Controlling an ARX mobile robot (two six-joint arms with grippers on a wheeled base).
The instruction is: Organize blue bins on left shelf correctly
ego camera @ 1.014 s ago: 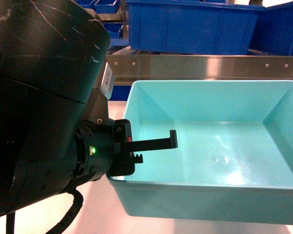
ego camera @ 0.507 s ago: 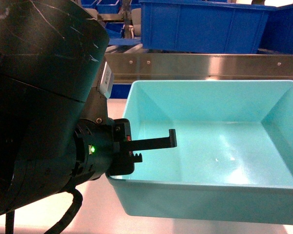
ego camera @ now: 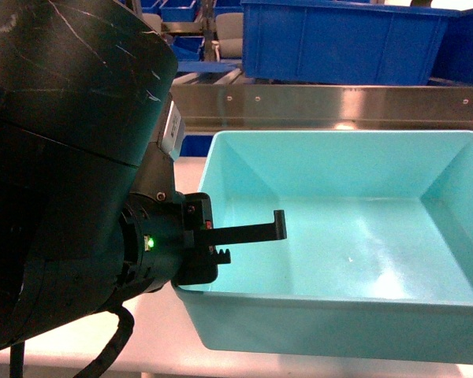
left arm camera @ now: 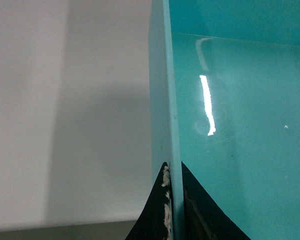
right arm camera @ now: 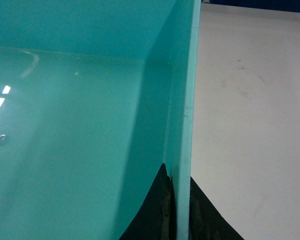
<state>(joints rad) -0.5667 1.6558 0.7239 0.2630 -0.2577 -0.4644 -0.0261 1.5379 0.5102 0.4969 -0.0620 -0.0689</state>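
While both end effectors clamp its walls, the turquoise bin (ego camera: 355, 260) sits empty.

Left gripper (ego camera: 221, 240) clamped on turquoise bin (ego camera: 339, 331) wall, dark blue bins (ego camera: 343, 39) on steel shelf (ego camera: 323, 106) behind

text: none legible | white tag (ego camera: 170, 131) on left arm: possibly printed, too blurred

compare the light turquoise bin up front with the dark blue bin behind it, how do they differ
The turquoise bin is pale with smooth sloped walls; the dark blue bin is royal blue with ribbed walls. The turquoise bin is nearest the camera, its left wall clamped by the left gripper; the dark blue bin sits behind the steel rail, ungripped. Both are rectangular blue tubs.
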